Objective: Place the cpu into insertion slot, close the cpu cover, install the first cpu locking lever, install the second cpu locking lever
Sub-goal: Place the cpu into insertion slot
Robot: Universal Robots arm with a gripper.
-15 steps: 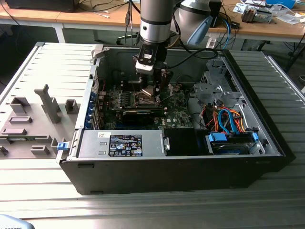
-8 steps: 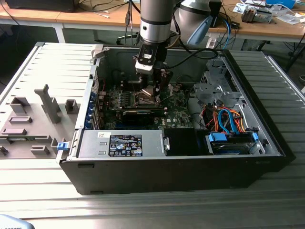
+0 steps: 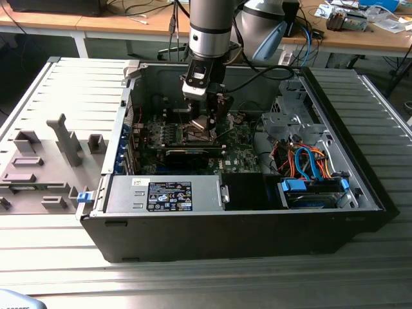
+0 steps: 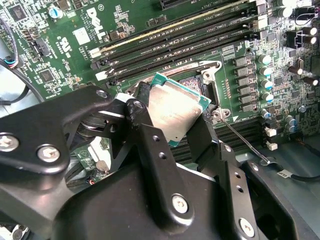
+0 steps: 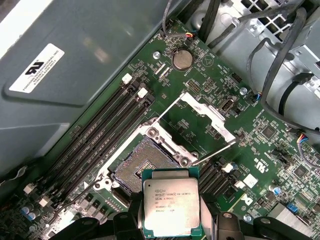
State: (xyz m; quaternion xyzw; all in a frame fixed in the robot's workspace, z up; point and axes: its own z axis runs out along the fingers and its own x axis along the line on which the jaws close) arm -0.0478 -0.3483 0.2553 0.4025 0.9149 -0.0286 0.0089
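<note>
Holding cpu (image 5: 171, 207) label-up nr insertion slot (image 5: 141, 167)

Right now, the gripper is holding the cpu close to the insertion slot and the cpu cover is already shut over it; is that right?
Not quite: the cpu cover is swung open, not shut; the first wrist view shows the insertion slot bare. The gripper does hold the cpu close to it.

Electronics lab or workshop: an opened desktop computer case (image 3: 244, 225) lies on a ribbed metal table (image 3: 206, 283) beneath an industrial robot arm (image 3: 210, 29). At twelve o'clock in the exterior view, wooden workbenches (image 3: 96, 22) carry loose cables (image 3: 138, 9) and small parts (image 3: 347, 19).
</note>
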